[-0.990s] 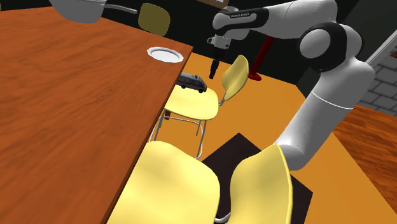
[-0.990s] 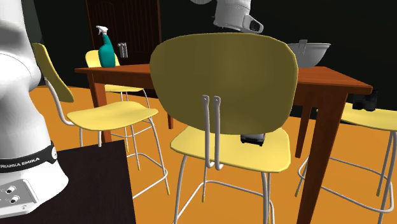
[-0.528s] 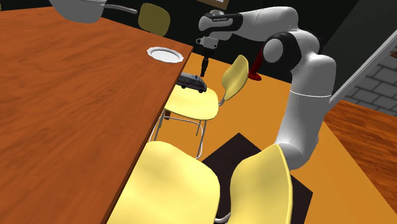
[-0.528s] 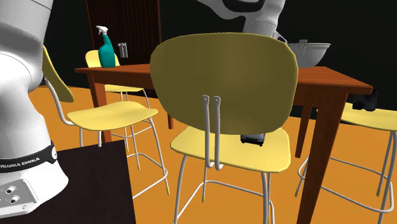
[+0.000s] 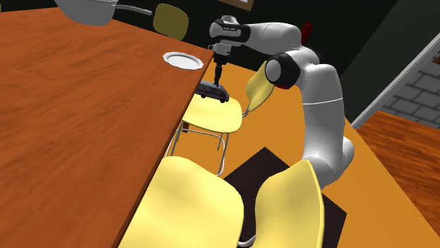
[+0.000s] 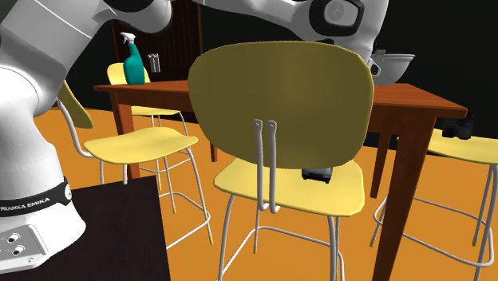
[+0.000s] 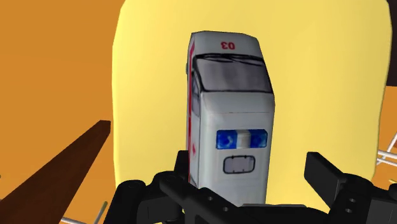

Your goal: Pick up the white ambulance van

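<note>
Gripper: gripper (image 5: 218, 72) hangs just above the van, fingers spread apart, nothing clamped.
Van: white ambulance van (image 7: 229, 108) with red side stripe, "03" on roof and blue light bar; sits on the yellow chair seat (image 5: 215, 116), just beside the wooden table (image 5: 84, 120) edge.
Wrist: van lies between the fingers; one finger (image 7: 324, 175) is clear of it, contact at the other is unclear.
Nearby: white plate (image 5: 183, 60) on the table near that edge.

Arm (image 5: 321, 91) has swung toward the desk (image 5: 84, 113). Gripper (image 5: 218, 73) went from beside the chair back (image 5: 258, 86) to above the ambulance van (image 5: 212, 90) at the chair seat's (image 5: 215, 118) desk-side edge, and now sits lower.
</note>
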